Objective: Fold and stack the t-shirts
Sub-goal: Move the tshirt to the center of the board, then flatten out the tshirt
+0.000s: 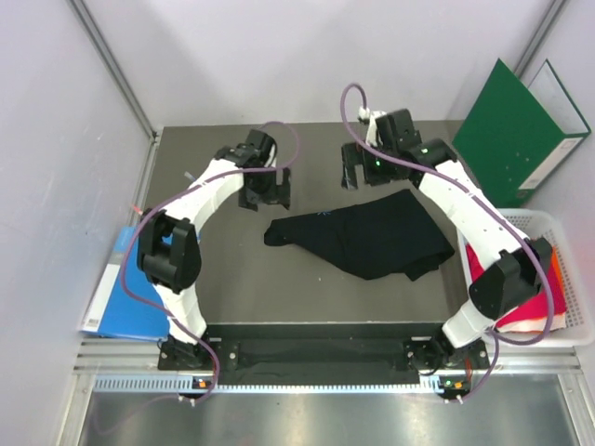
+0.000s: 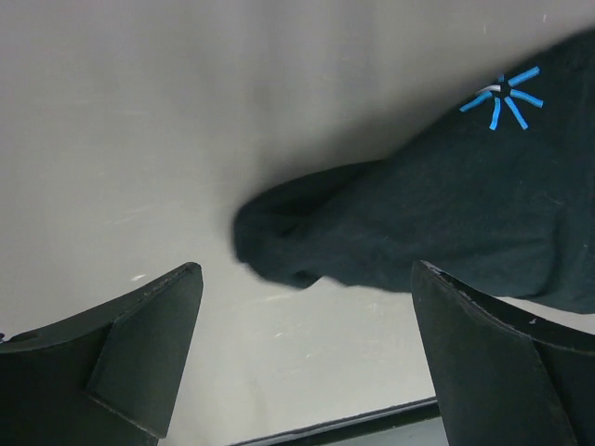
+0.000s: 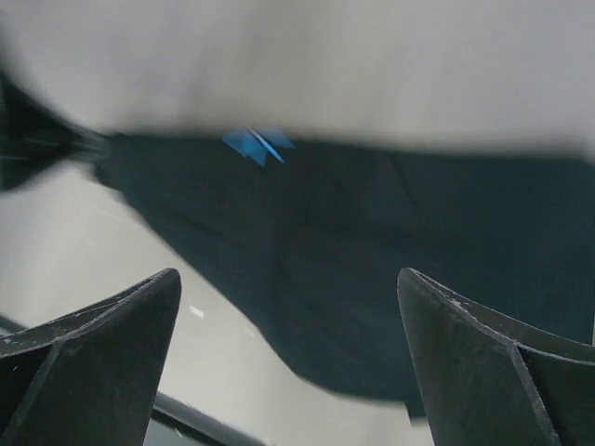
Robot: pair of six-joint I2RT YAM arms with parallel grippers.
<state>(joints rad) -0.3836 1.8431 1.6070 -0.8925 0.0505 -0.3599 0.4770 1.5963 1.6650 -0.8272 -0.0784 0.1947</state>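
Lying slack just below left hand and right hand: black t-shirt

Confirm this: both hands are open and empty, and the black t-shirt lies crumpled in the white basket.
Not quite. The black t-shirt lies crumpled on the table, not in the white basket, as the top external view shows. The left hand and the right hand are indeed open and empty.

Overhead and both close wrist cameras share the black t-shirt.
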